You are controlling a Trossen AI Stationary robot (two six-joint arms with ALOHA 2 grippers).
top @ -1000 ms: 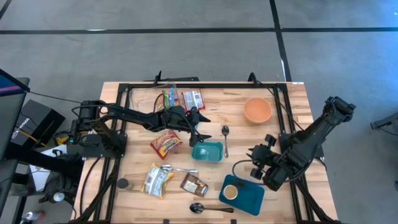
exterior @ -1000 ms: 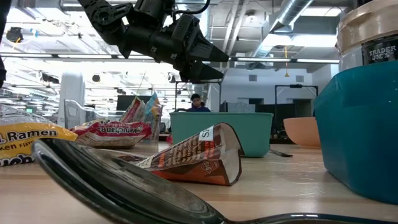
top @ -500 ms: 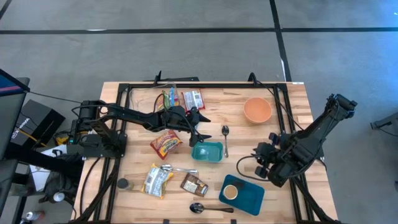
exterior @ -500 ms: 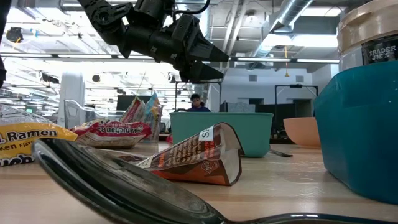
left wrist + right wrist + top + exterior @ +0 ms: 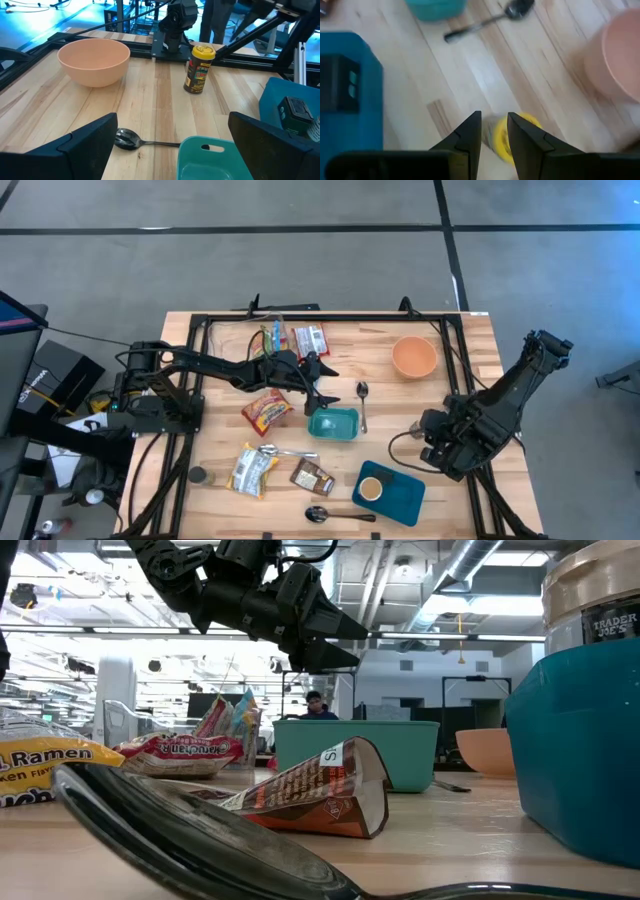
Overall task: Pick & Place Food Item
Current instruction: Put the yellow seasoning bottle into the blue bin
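Tabletop: three spoons, one bowl.

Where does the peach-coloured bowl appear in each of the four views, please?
High view: the bowl is at upper right on the table.
Low view: the bowl is at right, beyond the teal container.
Left wrist view: the bowl is at upper left.
Right wrist view: the bowl is at the right edge.
Shared landmark: the teal container, seen in all four.
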